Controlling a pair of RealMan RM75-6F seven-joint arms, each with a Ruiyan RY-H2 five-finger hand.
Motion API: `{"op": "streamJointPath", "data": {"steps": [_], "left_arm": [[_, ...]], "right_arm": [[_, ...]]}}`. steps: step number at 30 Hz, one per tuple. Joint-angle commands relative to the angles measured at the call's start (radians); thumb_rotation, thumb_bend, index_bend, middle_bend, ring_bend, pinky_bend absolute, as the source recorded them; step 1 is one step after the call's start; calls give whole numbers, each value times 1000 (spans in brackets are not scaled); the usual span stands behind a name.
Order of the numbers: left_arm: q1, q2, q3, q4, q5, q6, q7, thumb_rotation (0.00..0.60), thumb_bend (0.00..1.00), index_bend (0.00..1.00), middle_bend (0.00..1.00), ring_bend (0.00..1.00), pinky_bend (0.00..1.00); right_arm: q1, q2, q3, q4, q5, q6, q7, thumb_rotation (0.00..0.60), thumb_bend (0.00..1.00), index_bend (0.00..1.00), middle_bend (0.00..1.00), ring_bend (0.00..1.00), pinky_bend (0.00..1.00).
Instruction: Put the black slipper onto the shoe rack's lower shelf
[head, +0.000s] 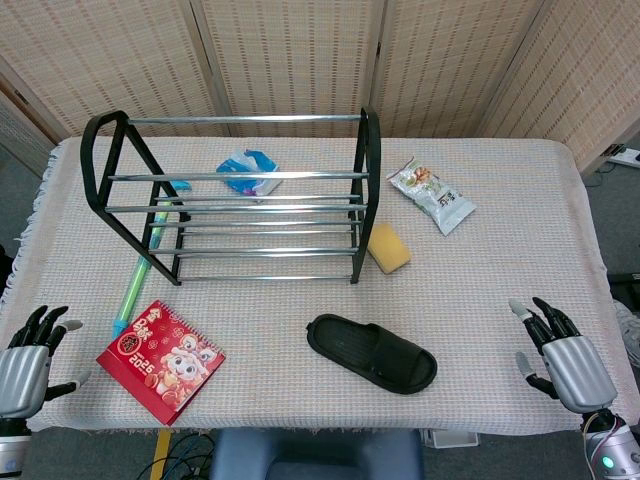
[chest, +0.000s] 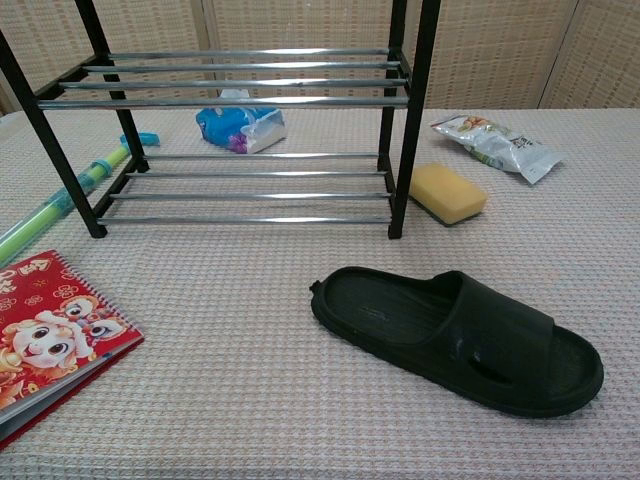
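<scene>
Shown: starting layout, with the black slipper as the reference object. It lies sole down on the woven tablecloth, toe end pointing away from the shoe rack and toward the right hand, heel end nearest the rack's right front leg. The rack stands behind and to the left of the slipper, well apart from it; its lower shelf of chrome bars is bare. A yellow sponge sits between the slipper and the rack's right side. A red spiral-bound calendar lies to the slipper's left. Both hands hover at the table's near edge, fingers spread, holding nothing; the left hand is farther from the slipper than the right. The right hand is the likelier choice: grasp across the strap, probably the firmest hold, though its stiffness cannot be judged here. Lift clear of the sponge, then slide the slipper in from the rack's front, low and level, under the upper bars.
</scene>
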Motion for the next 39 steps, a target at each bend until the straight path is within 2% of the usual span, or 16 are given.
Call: {"op": "streamJointPath", "data": {"steps": [1, 15, 20, 26, 31, 39], "left_arm": [[3, 3, 2, -1, 7, 8, -2, 600, 150, 315, 178, 95, 256], [13, 28, 15, -22, 20, 12, -14, 600, 150, 315, 178, 95, 256], [19, 32, 24, -24, 32, 17, -16, 600, 150, 315, 178, 95, 257], [23, 37, 28, -22, 29, 13, -26, 600, 150, 315, 178, 95, 257], [24, 41, 33, -22, 37, 12, -31, 600, 150, 316, 178, 95, 257], [32, 54, 36, -23, 34, 15, -39, 600, 150, 320, 178, 95, 256]], "right_arm": [[1, 0, 0, 0, -2, -1, 2, 600, 492, 0, 196, 102, 153], [7, 2, -3, -27, -13, -11, -17, 600, 463, 0, 196, 102, 153], [27, 7, -17, -65, -7, -71, -40, 600, 179, 0, 206, 102, 153], [53, -29, -23, -95, 4, -139, -80, 600, 42, 0, 164, 102, 153], [93, -65, -14, -160, 43, -226, -106, 600, 0, 0, 106, 78, 153], [171, -146, 29, -220, 144, -360, -165, 600, 0, 0, 93, 60, 153]]}}
